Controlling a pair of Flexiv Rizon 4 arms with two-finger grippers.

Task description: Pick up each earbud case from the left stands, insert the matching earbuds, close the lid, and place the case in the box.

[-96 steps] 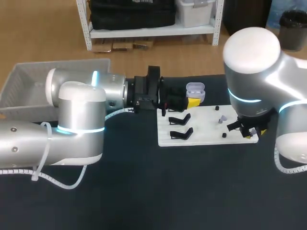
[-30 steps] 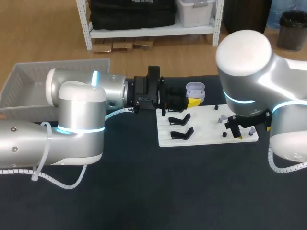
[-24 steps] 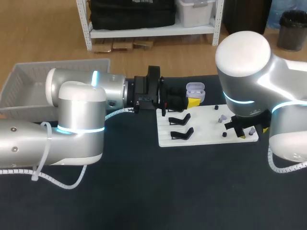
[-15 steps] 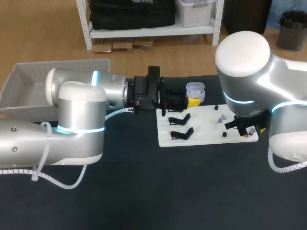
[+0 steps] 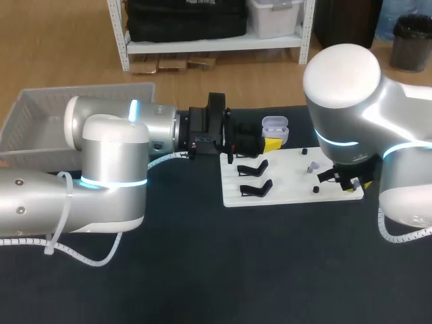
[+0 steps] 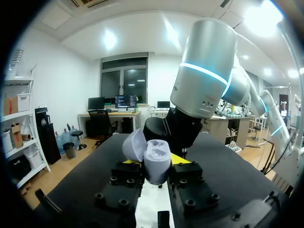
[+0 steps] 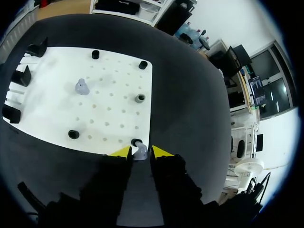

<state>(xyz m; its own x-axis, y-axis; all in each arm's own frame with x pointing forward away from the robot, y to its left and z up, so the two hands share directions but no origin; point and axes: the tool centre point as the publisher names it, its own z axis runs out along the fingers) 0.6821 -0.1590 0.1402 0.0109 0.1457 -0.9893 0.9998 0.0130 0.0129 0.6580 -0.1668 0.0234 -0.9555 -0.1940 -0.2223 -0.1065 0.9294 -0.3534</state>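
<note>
My left gripper (image 5: 270, 143) (image 6: 156, 164) is shut on an open lilac earbud case (image 5: 275, 127) (image 6: 155, 158), held above the far edge of the white board (image 5: 290, 177), its lid tipped back. At the board's near right corner my right gripper (image 5: 347, 183) (image 7: 141, 152) points down, its yellow tips closing in on both sides of a lilac earbud (image 7: 140, 151) sitting by a black peg (image 7: 136, 142). A second lilac earbud (image 5: 313, 166) (image 7: 81, 87) stands further in on the board (image 7: 114, 109).
Black case stands (image 5: 254, 167) (image 5: 256, 188) (image 7: 22, 76) sit on the board's left part. Small black pegs (image 5: 315, 190) (image 7: 73, 134) (image 7: 139, 98) dot the board. A grey basket (image 5: 40, 111) stands at the table's far left. The table is covered in dark cloth (image 5: 236, 270).
My right gripper's fingers have come closer together around the earbud at the board's corner, and the arm has shifted slightly. The left arm and the case have not moved.
</note>
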